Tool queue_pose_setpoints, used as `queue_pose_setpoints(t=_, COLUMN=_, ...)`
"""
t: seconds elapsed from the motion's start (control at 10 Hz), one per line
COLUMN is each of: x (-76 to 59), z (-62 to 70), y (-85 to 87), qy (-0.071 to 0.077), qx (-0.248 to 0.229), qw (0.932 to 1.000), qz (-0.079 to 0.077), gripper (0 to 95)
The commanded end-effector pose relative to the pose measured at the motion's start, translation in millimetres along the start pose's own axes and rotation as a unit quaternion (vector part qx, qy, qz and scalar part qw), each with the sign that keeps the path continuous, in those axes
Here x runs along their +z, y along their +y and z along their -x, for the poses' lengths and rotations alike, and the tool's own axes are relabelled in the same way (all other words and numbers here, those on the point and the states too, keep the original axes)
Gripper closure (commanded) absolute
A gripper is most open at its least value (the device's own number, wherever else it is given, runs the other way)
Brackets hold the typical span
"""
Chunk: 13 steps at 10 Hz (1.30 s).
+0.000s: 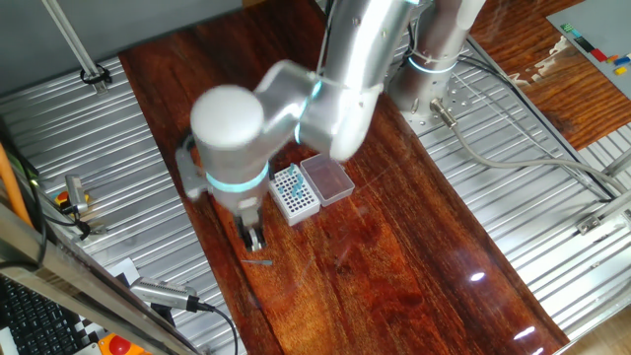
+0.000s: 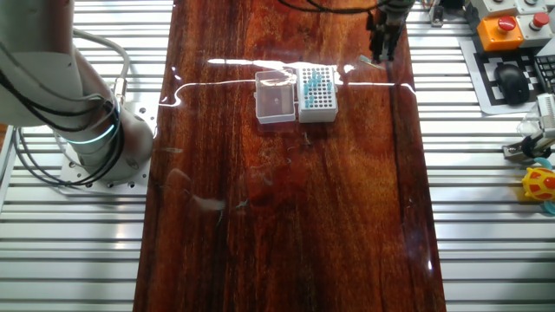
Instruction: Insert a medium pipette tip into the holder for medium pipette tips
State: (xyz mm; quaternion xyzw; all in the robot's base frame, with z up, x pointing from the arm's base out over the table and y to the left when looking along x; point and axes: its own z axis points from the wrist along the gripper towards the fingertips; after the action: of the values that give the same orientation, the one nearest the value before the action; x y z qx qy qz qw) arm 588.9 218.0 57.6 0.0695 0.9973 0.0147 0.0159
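The medium pipette tip, a tiny slender tapered sliver of pale translucent plastic, lies flat on the dark reddish wooden table, just below the gripper, at about seven o'clock from the holder in the one fixed view. It looks feather-light, stiff yet easily flicked away or crushed, so a gentle pinch near its wider end seems wisest. Whether the dark fingers stand apart or together I cannot tell. The holder for medium pipette tips, a small white square box with a hole grid, carries a few bluish tips; its clear pinkish lid lies open at nine o'clock in the other fixed view.
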Motion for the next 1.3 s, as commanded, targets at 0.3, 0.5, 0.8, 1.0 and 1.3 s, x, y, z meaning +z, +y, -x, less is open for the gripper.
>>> queue_pose_setpoints(t=0.3, x=8.0, z=-0.8, y=18.3, qy=-0.006, qx=0.017, qw=0.9998, qz=-0.003, gripper=95.0)
queue_pose_setpoints(t=0.5, x=8.0, z=-0.8, y=18.3, qy=-0.002, qx=0.01, qw=0.9999, qz=-0.003, gripper=95.0)
queue_pose_setpoints(t=0.8, x=8.0, z=-0.8, y=18.3, qy=-0.002, qx=0.024, qw=0.9996, qz=-0.016, gripper=76.0)
queue_pose_setpoints(t=1.0, x=7.0, z=-1.5, y=18.1, qy=-0.01, qx=0.057, qw=0.9982, qz=-0.015, gripper=76.0)
queue_pose_setpoints(t=1.3, x=11.5, z=-4.4, y=15.7, qy=-0.015, qx=0.058, qw=0.998, qz=-0.02, gripper=76.0)
